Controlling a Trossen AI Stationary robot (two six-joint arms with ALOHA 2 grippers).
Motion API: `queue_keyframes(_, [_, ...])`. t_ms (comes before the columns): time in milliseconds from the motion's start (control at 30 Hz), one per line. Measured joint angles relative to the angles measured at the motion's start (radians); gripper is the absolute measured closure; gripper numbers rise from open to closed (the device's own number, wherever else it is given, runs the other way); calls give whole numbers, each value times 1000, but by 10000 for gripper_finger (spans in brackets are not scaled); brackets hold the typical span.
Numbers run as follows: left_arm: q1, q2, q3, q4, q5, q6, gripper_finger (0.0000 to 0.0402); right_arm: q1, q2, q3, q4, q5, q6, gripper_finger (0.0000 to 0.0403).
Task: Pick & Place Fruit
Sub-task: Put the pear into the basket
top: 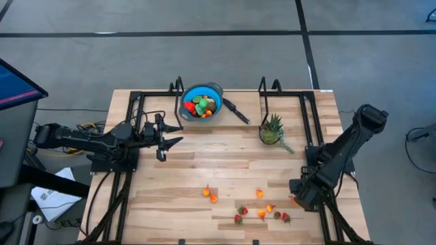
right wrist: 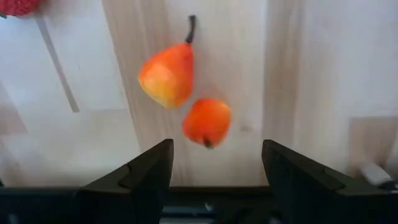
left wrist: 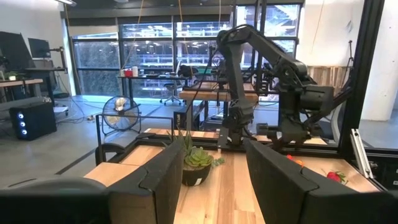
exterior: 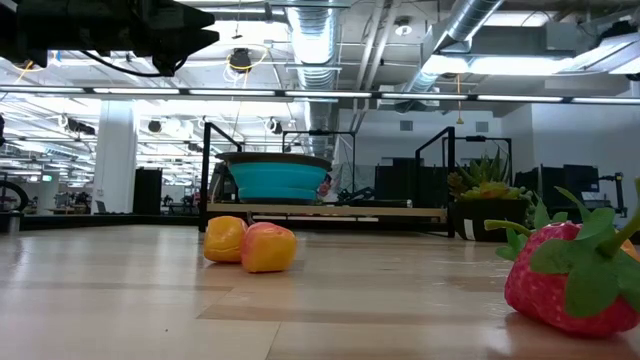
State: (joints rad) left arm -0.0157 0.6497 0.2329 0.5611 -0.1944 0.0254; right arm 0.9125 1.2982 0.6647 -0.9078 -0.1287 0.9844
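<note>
High view: bench [top: 225, 163]; blue bowl [top: 201, 101] at far edge, already holding fruit. Plant [top: 272, 129] to its right. Loose fruit [top: 261, 214] scattered along the near edge: strawberries, orange pieces. Left end effector [top: 165, 138] over the bench's left side, fingers apart, empty. Right end effector [top: 300, 196] low at the near right.

Low view: two orange pieces [exterior: 250, 243] touching mid-bench; strawberry [exterior: 565, 280] close at right.

Right wrist view: fingers [right wrist: 149, 168] spread, nothing held, above an orange pear [right wrist: 168, 74] touching a round orange fruit [right wrist: 207, 121].
</note>
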Motion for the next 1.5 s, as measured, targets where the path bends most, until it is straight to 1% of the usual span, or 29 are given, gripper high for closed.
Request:
queue_keyframes(300, [0,0,0,0,0,0,229,24,145,0,86,0,0,163])
queue_keyframes(533, [0,0,0,0,0,0,229,23,188,2,98,-2,2,170])
queue_keyframes(667, [0,0,0,0,0,0,229,22,185,1,100,-3,3,197])
queue_keyframes(933, [0,0,0,0,0,0,229,22,182,0,104,-3,11,271])
queue_keyframes(1033, [0,0,0,-1,0,0,229,22,182,0,105,-4,36,288])
queue_keyframes(1133, [0,0,0,-2,0,0,229,22,182,0,106,-4,63,290])
queue_keyframes(1333, [0,0,0,-2,0,0,229,22,182,0,111,-4,89,271])
queue_keyframes(1500, [0,0,0,-2,0,0,229,22,182,0,112,-3,89,280])
